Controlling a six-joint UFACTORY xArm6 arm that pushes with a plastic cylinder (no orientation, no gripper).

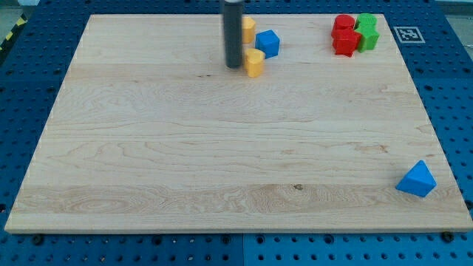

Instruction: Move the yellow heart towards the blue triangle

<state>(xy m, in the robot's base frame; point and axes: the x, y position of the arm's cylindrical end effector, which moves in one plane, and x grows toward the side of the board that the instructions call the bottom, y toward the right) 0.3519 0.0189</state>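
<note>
A small yellow block, likely the heart, sits near the view's top centre. My tip stands just left of it, close or touching. A second yellow block lies above, partly hidden behind the rod. A blue block sits right of the two yellow ones. The blue triangle lies far away at the view's bottom right, near the board's edge.
Two red blocks and two green blocks cluster at the view's top right. The wooden board lies on a blue perforated table. A marker tag sits off the board's top right corner.
</note>
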